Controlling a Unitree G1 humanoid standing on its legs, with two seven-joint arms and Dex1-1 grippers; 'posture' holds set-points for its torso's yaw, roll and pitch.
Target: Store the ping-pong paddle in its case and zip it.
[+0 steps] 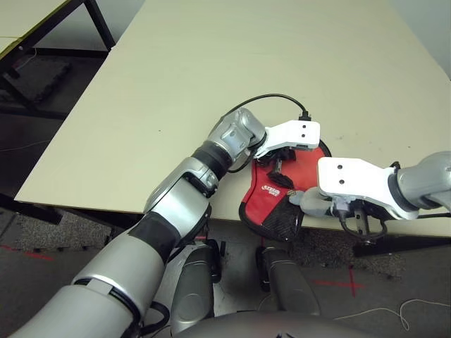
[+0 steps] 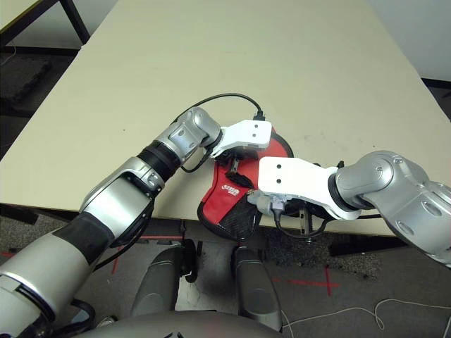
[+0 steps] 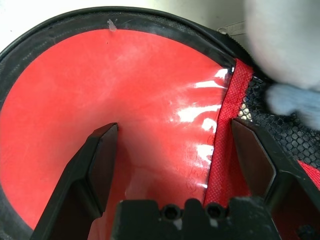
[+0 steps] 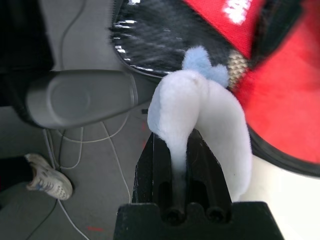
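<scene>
Counting the things in view, one case and one ping-pong paddle are being seen, along with one white fluffy pull and two arms. The case is lying at the near edge of the tabletop, its mesh end hanging past the edge. The ping-pong paddle is lying inside the case, its glossy red face directly beneath the left gripper and ringed by the black zipper trim.

The left gripper is being held wide apart, one finger over the red rubber and the other over the red fabric flap beside it; nothing is being clamped between them. The left arm is being reached across from the left, with the gripper pointed down onto the round end of the case.

The right gripper is being held together on the white fluffy pull, just beside the mesh end of the case. The right arm is being bent in from the right, the wrist tipped steeply down at the tabletop edge.
</scene>
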